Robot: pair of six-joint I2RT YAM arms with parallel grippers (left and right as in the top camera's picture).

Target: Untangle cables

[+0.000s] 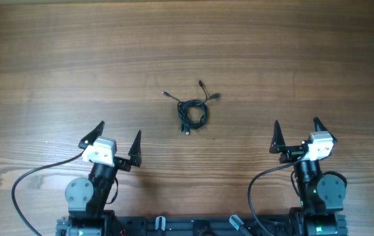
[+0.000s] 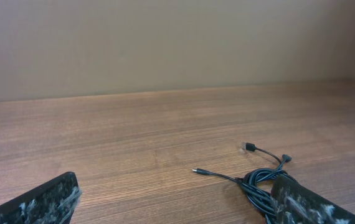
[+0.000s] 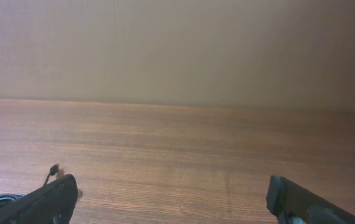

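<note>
While both arms are resting at the near edge of the wooden table (image 1: 56,52), the cables (image 1: 192,113) are lying as one small knotted bundle on the bare wood ahead of them, roughly midway between the two and well apart from each. Three short strands with small plug ends are sticking out of the coil toward the far side, and another end is trailing at its near edge. The left gripper (image 1: 119,129) is standing wide open, its two fingers spread far apart and holding nothing; in its wrist view the bundle is showing just beyond the finger (image 2: 302,202) at the right of the picture, partly hidden by it. The right gripper (image 1: 296,122) is likewise gaping wide and gripping nothing, and its wrist view is catching only two plug ends and a bit of coil beside the finger (image 3: 43,199) at the left of the picture
</note>
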